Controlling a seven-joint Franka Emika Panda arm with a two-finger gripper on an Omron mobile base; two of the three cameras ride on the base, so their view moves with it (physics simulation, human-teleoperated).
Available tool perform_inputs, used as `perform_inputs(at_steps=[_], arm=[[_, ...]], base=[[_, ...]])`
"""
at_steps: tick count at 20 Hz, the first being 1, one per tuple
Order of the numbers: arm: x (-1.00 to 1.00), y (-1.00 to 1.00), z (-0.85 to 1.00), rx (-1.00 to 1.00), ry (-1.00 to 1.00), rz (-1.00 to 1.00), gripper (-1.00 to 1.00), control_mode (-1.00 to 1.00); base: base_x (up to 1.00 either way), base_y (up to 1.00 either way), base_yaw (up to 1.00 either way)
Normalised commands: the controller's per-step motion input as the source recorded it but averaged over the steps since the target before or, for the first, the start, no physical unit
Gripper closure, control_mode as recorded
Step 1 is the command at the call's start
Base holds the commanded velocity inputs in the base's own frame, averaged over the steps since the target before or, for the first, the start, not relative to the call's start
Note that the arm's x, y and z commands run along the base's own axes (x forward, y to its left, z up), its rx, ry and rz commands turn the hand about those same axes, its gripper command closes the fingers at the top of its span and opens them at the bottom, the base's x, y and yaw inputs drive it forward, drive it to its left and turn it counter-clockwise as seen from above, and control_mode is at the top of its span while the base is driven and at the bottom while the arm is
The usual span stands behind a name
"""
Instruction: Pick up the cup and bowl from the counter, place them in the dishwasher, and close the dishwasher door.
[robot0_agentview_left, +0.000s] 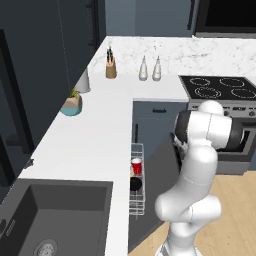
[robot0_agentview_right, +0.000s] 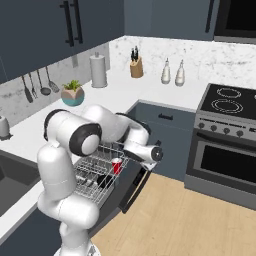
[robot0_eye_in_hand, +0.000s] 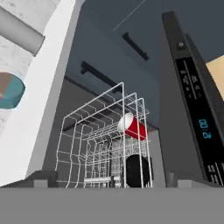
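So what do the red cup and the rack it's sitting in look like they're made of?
The small red tapered cup with a white rim looks like smooth matte plastic, though that's uncertain in a render. The white wire rack looks like thin coated metal wire, an open grid.

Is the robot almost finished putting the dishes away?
Nearly. The red cup and the black bowl already sit in the dishwasher's white rack. The arm is down beside the dishwasher door, which hangs open. Closing that door is the only step left.

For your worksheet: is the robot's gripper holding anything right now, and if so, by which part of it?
Nothing is held. In the hand view the cup and the bowl both sit in the dishwasher's wire rack, apart from the fingertips.
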Motion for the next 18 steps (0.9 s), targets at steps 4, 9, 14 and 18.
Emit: perform_inputs(at_steps=[4,9,14,18], arm=[[-0.45,-0.71,0.00,0.45,0.00,-0.09,-1.00,-1.00],[-0.36,-0.62,-0.02,0.50,0.00,-0.06,-1.00,-1.00],[-0.07,-0.22,-0.50,0.39,0.01,0.01,-1.00,-1.00],[0.00,-0.35,-0.73,0.35,-0.01,0.11,-1.00,-1.00]], base=[[0.00,0.00,0.00],[0.00,0.00,0.00],[0.00,0.00,0.00],[0.00,0.00,0.00]])
